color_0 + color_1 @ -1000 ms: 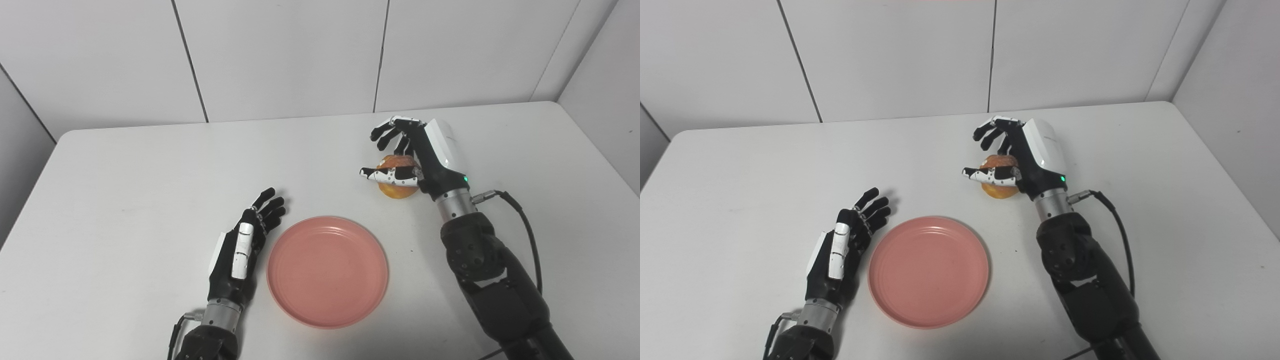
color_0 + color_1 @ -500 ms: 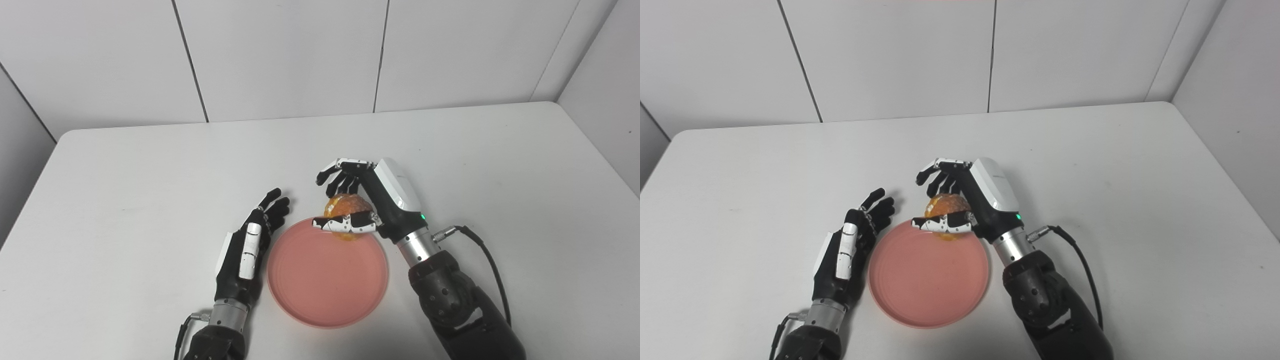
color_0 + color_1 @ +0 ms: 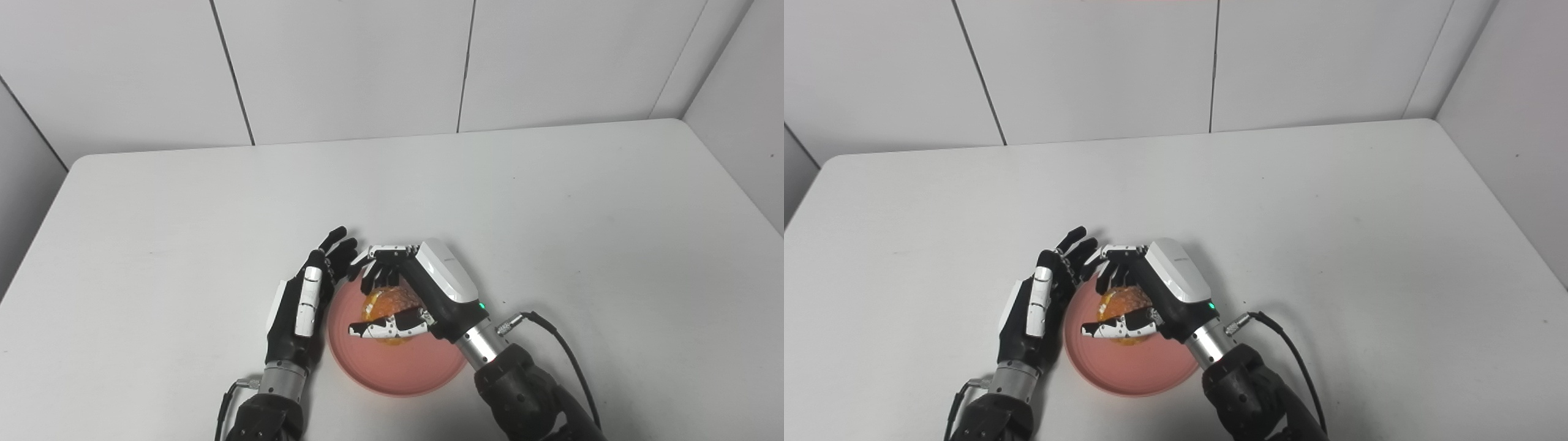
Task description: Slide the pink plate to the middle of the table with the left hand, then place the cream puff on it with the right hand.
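Observation:
The pink plate (image 3: pixel 398 372) lies on the white table (image 3: pixel 184 202) near its front middle. My right hand (image 3: pixel 422 291) hangs over the plate, shut on the golden cream puff (image 3: pixel 389 304), which sits between its fingers and thumb at about the plate's middle. I cannot tell whether the puff touches the plate. My left hand (image 3: pixel 303 306) rests on the table right against the plate's left rim, open, fingers stretched forward. In the right eye view the cream puff (image 3: pixel 1119 303) shows above the plate (image 3: pixel 1139 373) in the same way.
White wall panels stand behind the table. A black cable (image 3: pixel 563 349) loops from my right wrist over the table to the right.
My right hand carried the cream puff from the table's right side leftward and toward me, to above the plate's middle. The left hand stayed beside the plate. The camera tilted slightly.

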`<move>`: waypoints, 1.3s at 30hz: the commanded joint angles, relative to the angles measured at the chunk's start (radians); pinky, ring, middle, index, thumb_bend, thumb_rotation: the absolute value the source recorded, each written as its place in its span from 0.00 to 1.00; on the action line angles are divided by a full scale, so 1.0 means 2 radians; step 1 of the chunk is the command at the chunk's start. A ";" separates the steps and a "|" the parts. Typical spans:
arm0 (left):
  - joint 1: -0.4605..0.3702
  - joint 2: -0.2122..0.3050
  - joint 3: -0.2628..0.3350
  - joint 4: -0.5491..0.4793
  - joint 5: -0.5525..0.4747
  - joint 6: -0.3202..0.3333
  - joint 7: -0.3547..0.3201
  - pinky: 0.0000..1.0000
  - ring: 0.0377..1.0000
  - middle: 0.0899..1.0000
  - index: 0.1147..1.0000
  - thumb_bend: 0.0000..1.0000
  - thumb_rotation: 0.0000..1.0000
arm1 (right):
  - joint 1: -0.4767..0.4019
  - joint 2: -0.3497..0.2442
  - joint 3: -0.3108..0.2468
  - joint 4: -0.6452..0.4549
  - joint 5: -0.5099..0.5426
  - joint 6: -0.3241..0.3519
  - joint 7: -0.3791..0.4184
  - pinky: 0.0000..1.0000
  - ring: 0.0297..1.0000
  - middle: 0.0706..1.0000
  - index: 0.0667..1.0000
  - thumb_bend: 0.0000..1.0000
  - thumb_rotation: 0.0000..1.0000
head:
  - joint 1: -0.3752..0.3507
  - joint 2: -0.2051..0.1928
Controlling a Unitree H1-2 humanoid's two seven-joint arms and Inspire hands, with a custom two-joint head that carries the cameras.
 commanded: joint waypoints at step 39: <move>-0.005 -0.007 0.007 -0.006 -0.002 -0.005 0.009 0.91 0.87 0.85 0.82 0.61 1.00 | 0.052 -0.012 -0.071 -0.063 0.042 -0.077 -0.025 0.87 0.96 0.99 0.98 0.70 0.85 | 0.009 0.006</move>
